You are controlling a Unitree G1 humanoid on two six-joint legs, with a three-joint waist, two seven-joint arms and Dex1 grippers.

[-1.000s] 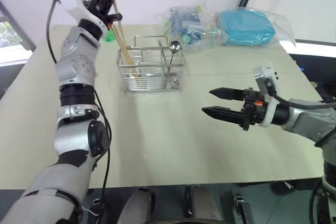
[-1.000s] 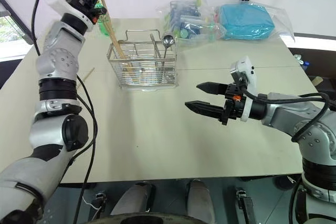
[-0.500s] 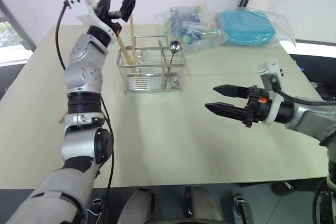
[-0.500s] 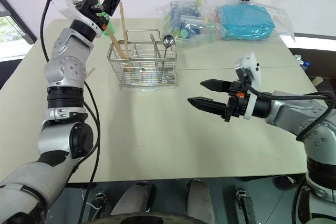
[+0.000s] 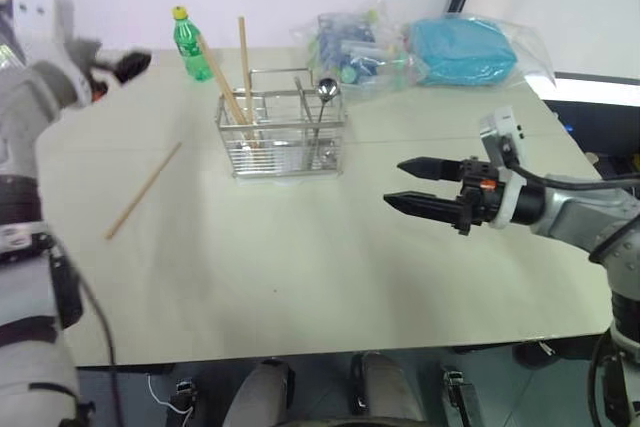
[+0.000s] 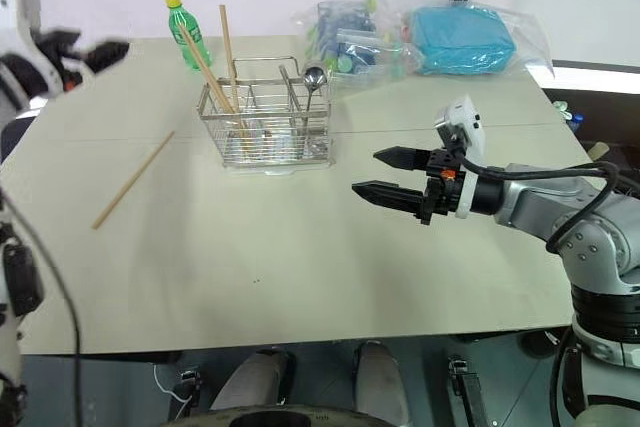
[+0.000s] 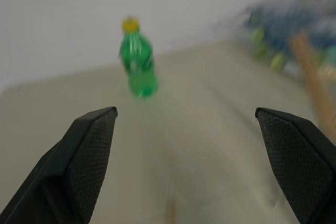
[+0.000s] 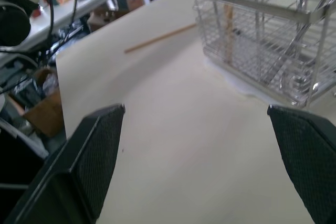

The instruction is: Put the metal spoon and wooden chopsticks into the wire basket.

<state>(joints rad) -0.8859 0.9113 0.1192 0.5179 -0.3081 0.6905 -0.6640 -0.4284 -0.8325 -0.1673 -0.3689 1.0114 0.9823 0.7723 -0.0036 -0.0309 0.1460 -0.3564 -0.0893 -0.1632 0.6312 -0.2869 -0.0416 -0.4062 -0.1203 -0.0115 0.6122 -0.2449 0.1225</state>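
Wooden chopsticks (image 5: 238,72) are leaning inside the wire basket (image 5: 282,134) beside the metal spoon (image 5: 324,97); one stick (image 5: 144,190) is lying loose on the counter (image 5: 300,247), apparently awaiting collection. Both grippers, left (image 6: 88,55) and right (image 5: 412,185), are hanging with fingers spread, gripping nothing

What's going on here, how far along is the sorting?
Nearly done. The basket holds the spoon and two chopsticks standing upright. One chopstick lies on the table, off to the basket's left. Both grippers are open and empty: the left gripper is up beside the basket near a green bottle, and the right gripper hovers above the table to the right of the basket.
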